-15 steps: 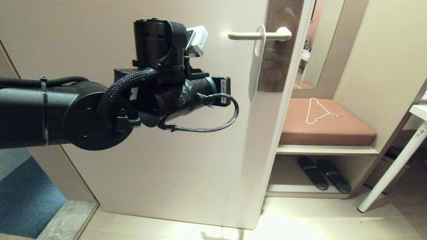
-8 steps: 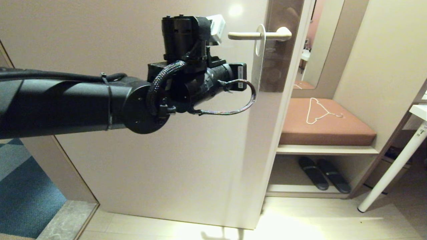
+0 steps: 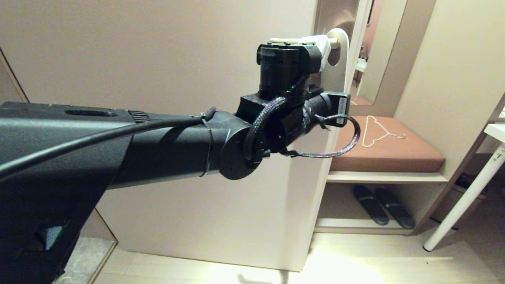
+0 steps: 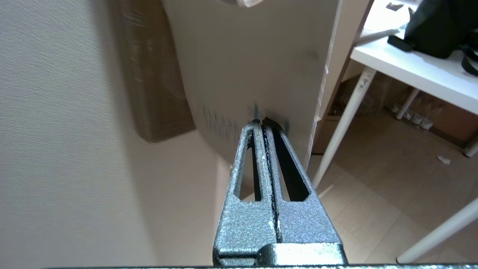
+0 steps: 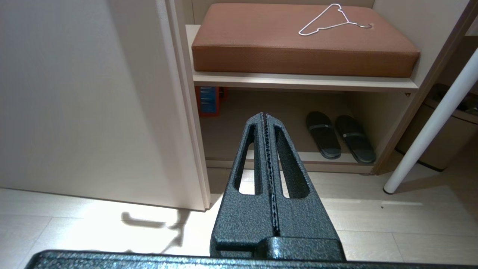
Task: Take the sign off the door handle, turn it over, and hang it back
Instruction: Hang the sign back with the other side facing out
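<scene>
The sign (image 3: 340, 67) hung on the door handle (image 3: 282, 40) at the latch edge of the door (image 3: 158, 59), the lever passing through its oval hole near the top and its long axis dropping straight down along that edge. In the head view its pale face showed beside the dark brown plate (image 3: 335, 14), with most of its lower length hidden behind the wrist. In the left wrist view the sign's face (image 4: 239, 67) filled the space ahead, with faint blurred lettering low on it that could not be read.

The left tool (image 4: 264, 121) was pressed together, nothing between its fingers, its tips right at the sign's lower part. Whether they touched the face could not be told. The sign therefore lay straight ahead of the tool and rose above it toward the handle, so the tool met the broad face rather than an edge. By my judgement the coming move turns on that: to lift the sign off, the fingers would have to spread and take the lower edge or a side edge, then carry the hole along the lever toward its free end, which pointed away from the latch edge.

The left arm (image 3: 165, 150) reached across the door and was much the nearer one. The right tool (image 5: 266, 116) was also pressed together and empty, parked low and pointing roughly level ahead before a bench shelf with a brown cushion (image 5: 298, 41), a wire hanger (image 5: 330, 18) and slippers (image 5: 340, 136).
</scene>
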You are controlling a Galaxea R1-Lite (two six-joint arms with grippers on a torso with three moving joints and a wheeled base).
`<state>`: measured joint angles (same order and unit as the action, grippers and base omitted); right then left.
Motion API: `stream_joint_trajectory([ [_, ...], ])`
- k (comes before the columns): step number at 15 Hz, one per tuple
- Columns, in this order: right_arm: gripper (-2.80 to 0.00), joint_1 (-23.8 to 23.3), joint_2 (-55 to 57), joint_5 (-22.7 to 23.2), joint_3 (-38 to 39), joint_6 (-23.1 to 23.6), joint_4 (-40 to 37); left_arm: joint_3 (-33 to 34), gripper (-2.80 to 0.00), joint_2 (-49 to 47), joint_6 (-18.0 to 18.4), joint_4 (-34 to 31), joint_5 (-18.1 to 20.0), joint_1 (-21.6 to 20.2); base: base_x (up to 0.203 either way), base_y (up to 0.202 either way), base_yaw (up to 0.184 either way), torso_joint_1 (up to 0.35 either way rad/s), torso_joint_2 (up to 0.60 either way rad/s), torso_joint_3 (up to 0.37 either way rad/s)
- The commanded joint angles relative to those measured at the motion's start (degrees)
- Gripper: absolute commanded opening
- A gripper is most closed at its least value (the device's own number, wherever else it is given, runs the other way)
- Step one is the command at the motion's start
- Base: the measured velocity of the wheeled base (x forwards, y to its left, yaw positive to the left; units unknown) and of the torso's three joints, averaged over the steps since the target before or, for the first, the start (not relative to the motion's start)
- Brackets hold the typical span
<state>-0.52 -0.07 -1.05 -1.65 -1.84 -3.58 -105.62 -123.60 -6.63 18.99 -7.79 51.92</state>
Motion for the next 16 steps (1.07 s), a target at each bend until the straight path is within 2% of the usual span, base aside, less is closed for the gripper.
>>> stream_joint_trajectory([
  [1, -2.80, 0.0, 0.1, 0.0, 0.0, 0.0, 0.0, -0.7, -2.80, -1.7, 0.0, 0.1, 0.0, 0.6, 0.000, 0.000, 0.000, 0.000, 0.00, 0.000],
  [5, -2.80, 0.0, 0.1, 0.0, 0.0, 0.0, 0.0, -1.4, -2.80, -2.6, 0.0, 0.1, 0.0, 0.5, 0.000, 0.000, 0.000, 0.000, 0.00, 0.000],
  [8, -2.80, 0.0, 0.1, 0.0, 0.0, 0.0, 0.0, -5.5, -2.80, -4.9, 0.0, 0.1, 0.5, 0.5, 0.000, 0.000, 0.000, 0.000, 0.00, 0.000],
  [12, -2.80, 0.0, 0.1, 0.0, 0.0, 0.0, 0.0, -5.5, -2.80, -6.2, 0.3, 0.8, 1.4, 0.5, 0.000, 0.000, 0.000, 0.000, 0.00, 0.000],
  [16, -2.80, 0.0, 0.1, 0.0, 0.0, 0.0, 0.0, -5.5, -2.80, -9.2, 1.2, 7.7, 1.4, 0.3, 0.000, 0.000, 0.000, 0.000, 0.00, 0.000],
])
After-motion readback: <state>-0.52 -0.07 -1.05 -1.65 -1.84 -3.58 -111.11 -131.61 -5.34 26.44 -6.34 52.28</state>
